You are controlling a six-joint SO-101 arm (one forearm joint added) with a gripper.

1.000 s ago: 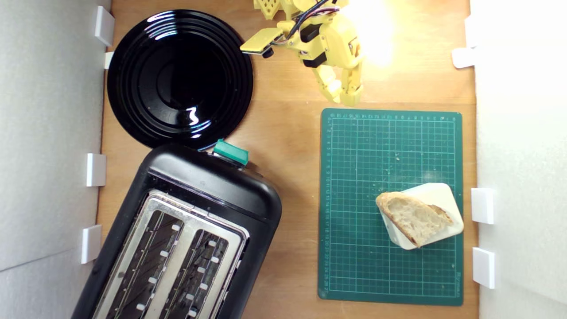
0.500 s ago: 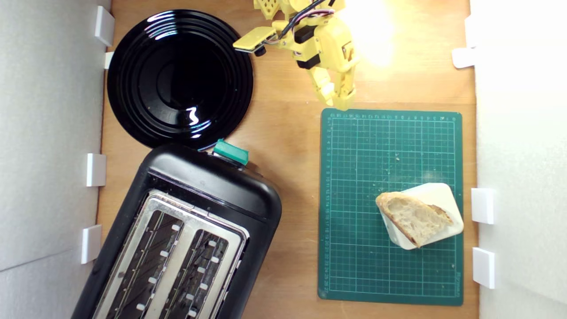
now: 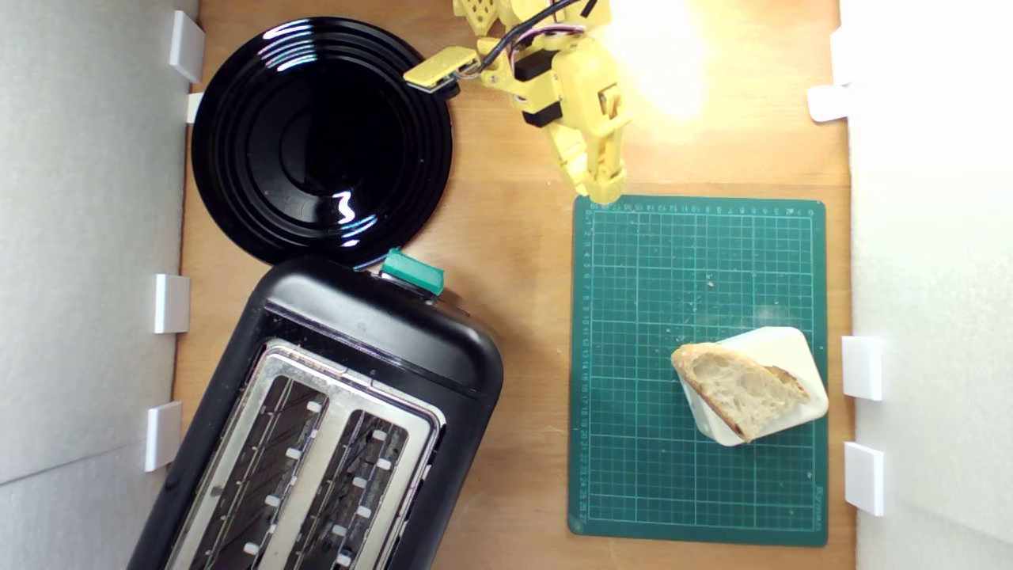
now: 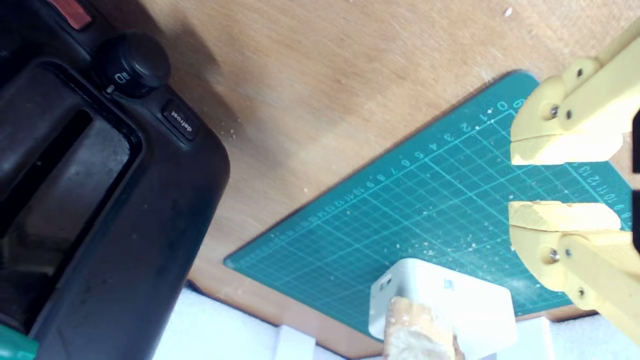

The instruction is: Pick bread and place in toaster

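Claw [image 4: 520,182] slightly parted, seemingly hovering above mat [image 3: 633,475].

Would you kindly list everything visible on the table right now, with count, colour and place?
bread: one, tan crumb with brown crust, leaning on the white block.
white block: one, white, on the mat near the exterior view's right edge.
cutting mat: one, green gridded, exterior view's right half of the table.
toaster: one, black with silver top and teal lever, both slots empty, exterior view's lower left.
plate: one, glossy black, empty, exterior view's upper left.
wooden table: one, brown.
gripper: one, yellow, at the mat's far edge, jaws slightly apart, holding nothing.
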